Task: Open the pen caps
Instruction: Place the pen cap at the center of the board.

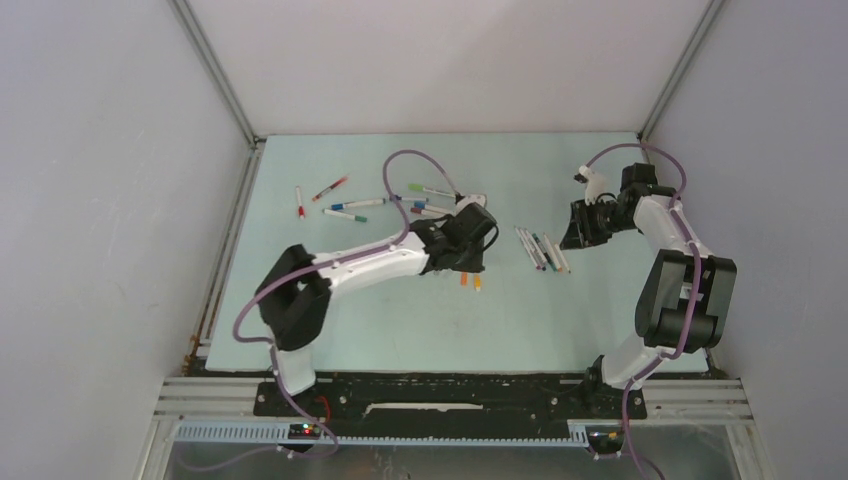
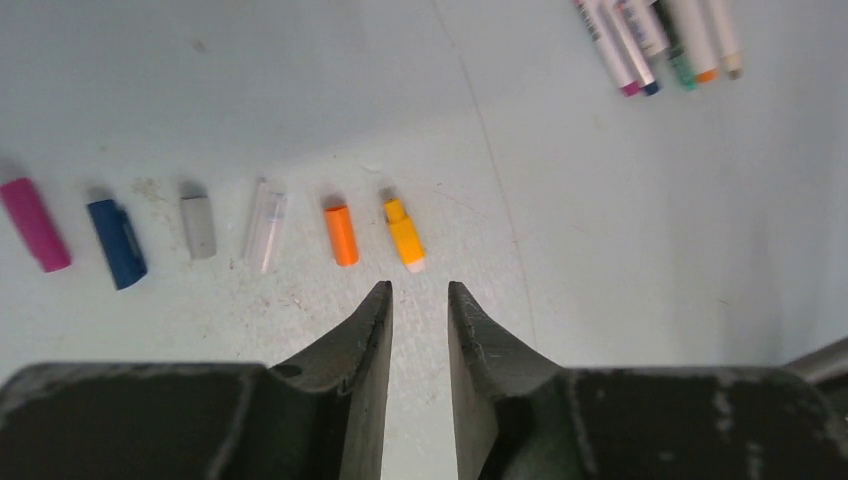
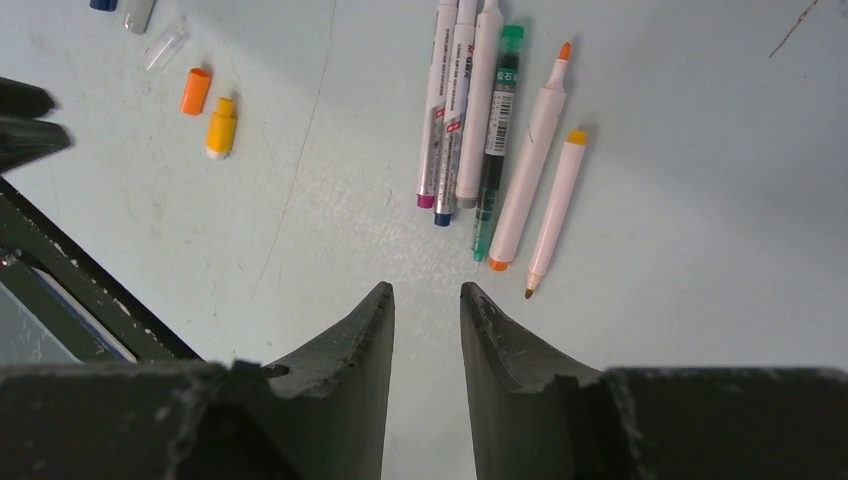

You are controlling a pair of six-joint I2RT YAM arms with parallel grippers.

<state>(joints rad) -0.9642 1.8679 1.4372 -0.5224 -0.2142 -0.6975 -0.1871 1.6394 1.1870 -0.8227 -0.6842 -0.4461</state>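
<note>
We see a pale green table [image 1: 560, 330]. Loose pen caps [image 2: 340, 235] lie on it in a row, uncapped pens [image 3: 478, 100] alongside.

In the right wrist view I see print on two white pens [image 3: 455, 95]: a small red mark and a line of dark characters along each barrel, too small for me to read. The green pen [image 3: 485, 210] just beside them carries a white label [image 3: 500, 115] with dark characters I cannot make out either. No word or number is legible to me in any view.
</note>
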